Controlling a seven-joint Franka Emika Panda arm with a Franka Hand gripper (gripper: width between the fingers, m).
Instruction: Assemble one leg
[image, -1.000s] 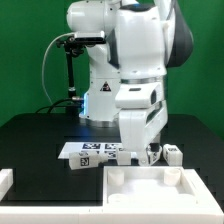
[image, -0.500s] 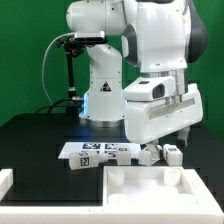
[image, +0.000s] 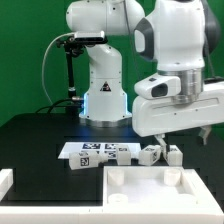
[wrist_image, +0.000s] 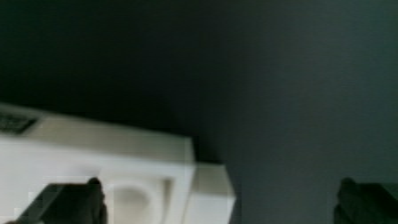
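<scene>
The white Franka arm has swung toward the exterior view's right over the last second. Its gripper (image: 180, 138) now hangs above the black worktop (image: 40, 140), still low near the parts. In the wrist view the gripper (wrist_image: 222, 203) shows its two dark fingertips (wrist_image: 71, 204) spread wide with nothing between them, so it is open and empty.

No leg has been picked up yet, and this looks like repositioning before a grasp. The nearest leg (image: 173, 154), a small white plastic block with a square tag, rests on the worktop just below the gripper. A matching block (image: 150, 152) lies just beside it. Both lie beyond the far edge of the large white tray-like panel (image: 150, 195), whose raised corner (wrist_image: 98, 160) fills part of the wrist view.

The flat white marker board (image: 72, 150) carries black-and-white fiducial tags. No brand or readable lettering shows.
</scene>
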